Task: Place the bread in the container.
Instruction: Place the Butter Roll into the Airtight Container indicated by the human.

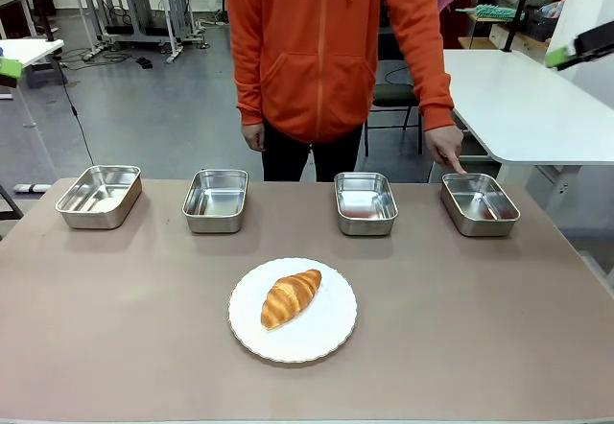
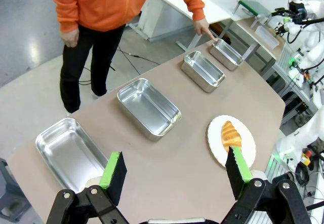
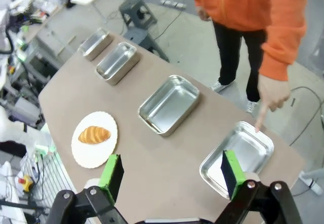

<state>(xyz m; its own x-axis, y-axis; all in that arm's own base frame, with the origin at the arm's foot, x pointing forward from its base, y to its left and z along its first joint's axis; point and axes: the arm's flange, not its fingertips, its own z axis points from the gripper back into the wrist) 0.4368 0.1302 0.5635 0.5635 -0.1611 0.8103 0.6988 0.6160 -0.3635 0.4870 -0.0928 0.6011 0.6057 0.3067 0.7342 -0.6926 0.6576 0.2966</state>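
A golden-brown croissant [image 1: 290,297] lies on a round white plate [image 1: 329,336] at the table's front middle. Four steel pans stand in a row along the far side. A person's finger [image 1: 458,165] touches the far rim of the rightmost pan [image 1: 480,203]. In the left wrist view my left gripper [image 2: 175,163] hangs open and empty high above the table, with the croissant [image 2: 232,135] just past its right finger and the pointed-at pan [image 2: 226,53] farthest off. My right gripper [image 3: 171,164] is open and empty too, above that same pan [image 3: 238,155]; the croissant [image 3: 94,134] lies to the left.
Three other look-alike pans [image 1: 99,195] [image 1: 216,200] [image 1: 366,202] stand empty to the left of the pointed-at one. The person in an orange hoodie [image 1: 326,40] stands at the far edge. The brown tabletop [image 1: 499,328] is bare around the plate.
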